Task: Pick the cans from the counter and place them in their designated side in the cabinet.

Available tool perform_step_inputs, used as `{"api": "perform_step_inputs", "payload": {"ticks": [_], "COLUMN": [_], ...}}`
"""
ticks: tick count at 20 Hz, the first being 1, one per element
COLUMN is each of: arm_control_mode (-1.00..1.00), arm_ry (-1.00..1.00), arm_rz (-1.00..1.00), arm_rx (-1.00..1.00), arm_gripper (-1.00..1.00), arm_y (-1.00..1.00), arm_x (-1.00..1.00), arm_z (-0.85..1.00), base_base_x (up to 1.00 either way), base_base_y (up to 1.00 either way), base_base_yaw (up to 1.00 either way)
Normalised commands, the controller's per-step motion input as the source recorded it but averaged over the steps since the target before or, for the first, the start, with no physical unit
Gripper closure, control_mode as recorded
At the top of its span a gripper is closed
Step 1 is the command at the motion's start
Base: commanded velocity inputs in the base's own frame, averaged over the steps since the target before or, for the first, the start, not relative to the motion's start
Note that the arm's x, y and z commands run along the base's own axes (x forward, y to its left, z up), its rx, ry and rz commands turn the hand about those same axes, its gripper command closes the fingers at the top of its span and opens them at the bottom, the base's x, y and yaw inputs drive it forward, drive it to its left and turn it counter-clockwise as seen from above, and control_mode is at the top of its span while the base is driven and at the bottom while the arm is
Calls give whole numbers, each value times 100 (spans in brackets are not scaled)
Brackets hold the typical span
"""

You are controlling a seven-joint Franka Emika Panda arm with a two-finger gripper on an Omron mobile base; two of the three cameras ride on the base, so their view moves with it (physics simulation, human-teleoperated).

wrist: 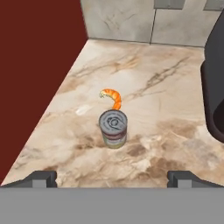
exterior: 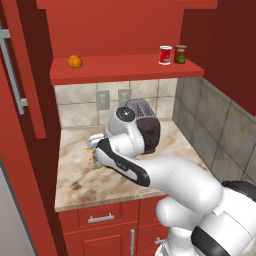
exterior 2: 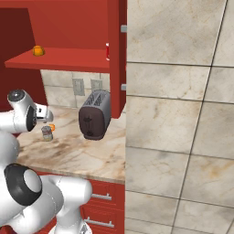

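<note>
The cabinet fills the upper part of the left base view: flat glossy red panels, a plain red shelf and a tall door at the left edge with a silver bar handle. Below it, the surface is a beige-brown marbled stone slab above red drawers with silver handles. A dark, rounded toaster stands at the centre of the right base view, against the tiled wall.

On the shelf, at the upper right of the left base view, a red can with a white top band stands upright just beside a dark can. A small orange round item, possibly a fruit, sits at the shelf's left end.

The silver-grey can, a short ribbed-top cylinder, stands upright at the centre of the hand view. A curved orange shrimp lies just behind it.

The claw is spread wide, its dark tips at the lower left and lower right, clear of the silver-grey can.
</note>
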Motion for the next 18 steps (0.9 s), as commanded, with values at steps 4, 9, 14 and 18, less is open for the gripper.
{"api": "perform_step_inputs", "payload": {"ticks": [4,9,14,18], "arm_control_mode": [-100,-100,-100,-100], "arm_ry": [3,3,2,0], "arm_rz": [0,0,0,0], "arm_rx": [-1,-1,-2,-2], "arm_gripper": [-100,-100,-100,-100], "arm_y": [5,5,4,2], "arm_x": [12,11,10,12], "arm_z": [-16,-17,-18,-16], "base_base_x": [0,0,0,0], "base_base_y": [0,0,0,0], "base_base_yaw": [0,0,0,0]}}
